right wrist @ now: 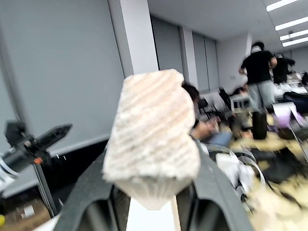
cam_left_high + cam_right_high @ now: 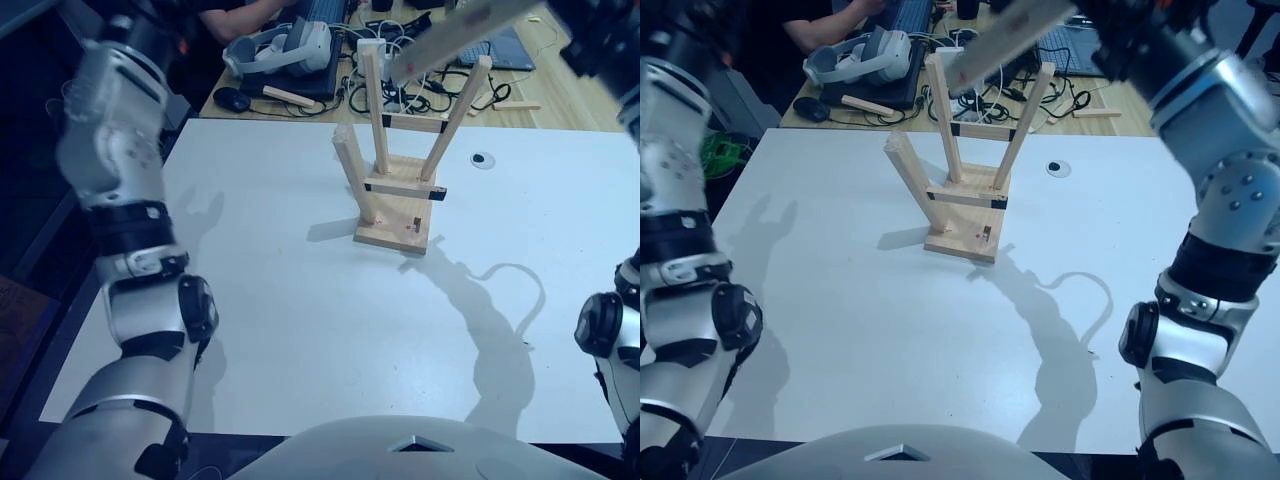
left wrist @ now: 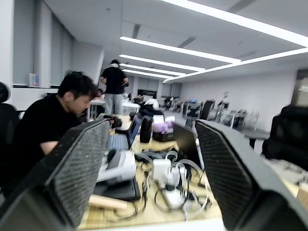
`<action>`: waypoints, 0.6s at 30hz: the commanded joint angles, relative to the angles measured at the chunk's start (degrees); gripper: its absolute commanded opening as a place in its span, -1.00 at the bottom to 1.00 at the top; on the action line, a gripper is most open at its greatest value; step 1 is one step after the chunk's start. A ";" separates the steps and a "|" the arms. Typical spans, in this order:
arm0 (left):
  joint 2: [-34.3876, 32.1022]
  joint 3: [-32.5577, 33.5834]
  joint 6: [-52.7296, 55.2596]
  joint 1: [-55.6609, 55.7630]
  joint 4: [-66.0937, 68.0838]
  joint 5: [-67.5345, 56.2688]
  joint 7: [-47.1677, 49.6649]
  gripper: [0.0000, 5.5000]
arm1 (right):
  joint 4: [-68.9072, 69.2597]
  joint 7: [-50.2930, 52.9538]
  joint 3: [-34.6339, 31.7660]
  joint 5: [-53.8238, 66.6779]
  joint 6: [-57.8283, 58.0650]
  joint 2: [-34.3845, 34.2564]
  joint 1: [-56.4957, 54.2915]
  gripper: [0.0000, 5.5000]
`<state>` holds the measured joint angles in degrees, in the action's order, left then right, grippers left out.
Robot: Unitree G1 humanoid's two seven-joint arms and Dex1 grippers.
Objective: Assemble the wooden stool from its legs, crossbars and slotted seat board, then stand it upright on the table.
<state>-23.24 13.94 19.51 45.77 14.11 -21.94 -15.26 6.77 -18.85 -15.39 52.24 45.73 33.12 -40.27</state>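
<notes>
The part-built stool stands upside down on the white table (image 2: pixel 280 300): its seat board (image 2: pixel 392 232) lies flat, and three legs rise from it, one nearly upright (image 2: pixel 376 110) (image 2: pixel 456 118), one leaning left and one leaning right. Crossbars (image 2: pixel 405 189) join them low down. A loose wooden leg (image 2: pixel 1005 40) hangs slanted in the air above the stool, with my right gripper (image 1: pixel 154 197) shut on it; its rough cut end (image 1: pixel 151 139) faces the right wrist camera. My left gripper (image 3: pixel 154 163) is raised at the table's left side, open and holding nothing, pointing at the room behind.
Behind the table is a wooden desk with a headset (image 2: pixel 280 45), a mouse (image 2: pixel 232 98), a laptop, cables and loose wooden pieces (image 2: pixel 288 96) (image 2: pixel 515 105). A small round black grommet (image 2: pixel 483 159) sits right of the stool. The table's front half is bare.
</notes>
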 commanded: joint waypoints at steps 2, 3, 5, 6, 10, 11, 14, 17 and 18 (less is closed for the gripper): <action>6.10 -9.62 2.93 -9.92 -11.77 1.19 -2.64 0.19 | -4.75 -7.58 2.11 -7.55 -2.19 4.32 9.67 -0.64; 6.19 -10.89 3.88 -10.64 -13.38 0.46 -4.62 0.19 | -6.21 -8.37 1.55 -8.33 -2.60 4.48 10.58 -0.64; 5.23 -12.77 5.51 -11.52 -15.61 -0.51 -8.81 0.19 | -8.39 -10.33 0.96 -9.39 -2.80 4.92 12.05 -0.64; 4.06 -13.84 4.72 -11.90 -15.96 0.18 -11.23 0.19 | -9.47 -11.29 0.65 -9.88 -2.89 5.16 12.69 -0.64; 0.35 -14.27 5.00 -11.81 -15.58 -0.52 -19.02 0.19 | -11.88 -14.02 -1.81 -9.87 -1.43 5.98 14.63 -0.64; -0.17 -14.10 5.50 -11.78 -15.55 -0.87 -20.12 0.19 | -11.67 -14.37 -2.11 -9.52 -0.83 5.98 14.73 -0.64; -0.59 -12.95 6.38 -11.24 -15.62 -1.79 -21.49 0.19 | -11.04 -14.52 -3.01 -8.83 0.34 5.64 13.20 -0.64; 0.36 -11.48 5.16 -9.63 -15.68 -2.08 -20.64 0.19 | -11.72 -14.39 -4.18 -7.66 1.86 5.75 10.57 -0.64; 0.58 -11.36 5.71 -9.53 -16.65 -2.97 -21.17 0.19 | -11.90 -14.25 -4.34 -7.52 2.34 5.67 10.08 -0.64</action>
<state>-22.92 2.15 25.12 34.96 -1.39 -23.80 -36.08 -4.99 -33.13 -18.95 43.83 46.83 38.40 -28.35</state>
